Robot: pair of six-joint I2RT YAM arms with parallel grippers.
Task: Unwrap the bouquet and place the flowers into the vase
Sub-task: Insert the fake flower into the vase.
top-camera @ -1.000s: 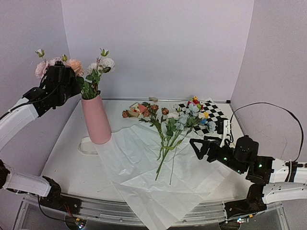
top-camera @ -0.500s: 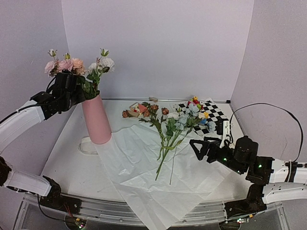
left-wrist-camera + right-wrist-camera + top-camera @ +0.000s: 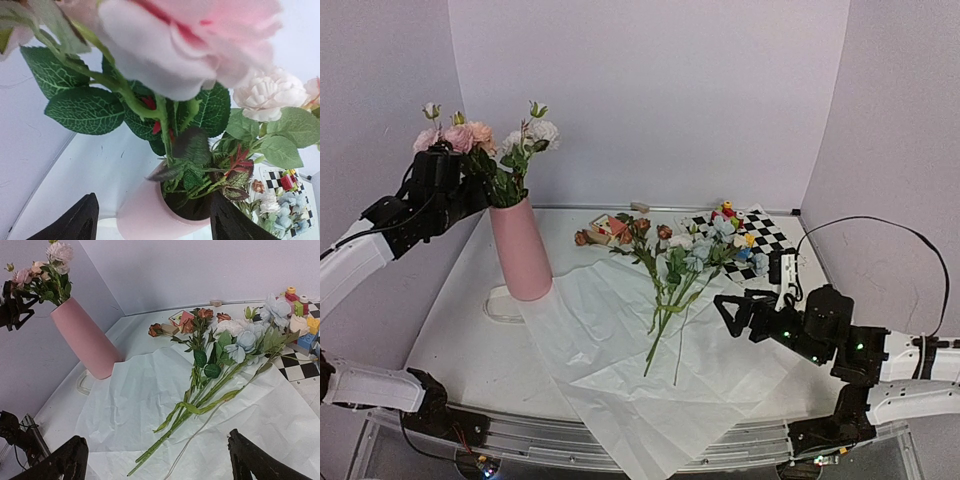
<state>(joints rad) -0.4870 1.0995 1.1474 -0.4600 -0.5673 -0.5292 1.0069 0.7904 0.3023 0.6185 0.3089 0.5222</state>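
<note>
Pale lilac walls enclose a smooth white bench (image 3: 460, 340), over which a large crinkled tissue sheet (image 3: 610, 340) lies spread flat, its near corner hanging over the front edge. Your vase (image 3: 522, 250), a matte pink tapered cylinder, stands upright at the sheet's far-left edge. It carries several standing stems (image 3: 525, 135) with ruffled pink and white blossoms and veined green leaves. Your left hand (image 3: 153, 195) hovers beside those blossoms above the vase rim, with its dark fingers spread wide and gripping nothing. The loose flowers (image 3: 685, 262), pale blue, white and rust-brown on long thin green stems, lie fanned across the middle of the sheet, heads pointing to the back. Their heads reach a black-and-white checkered mat (image 3: 770, 232) bearing small coloured toy blocks (image 3: 728, 212). Your right hand (image 3: 156, 437) hangs low over the sheet's right side, near the stems but apart from them, with its fingers fully parted and empty.
</note>
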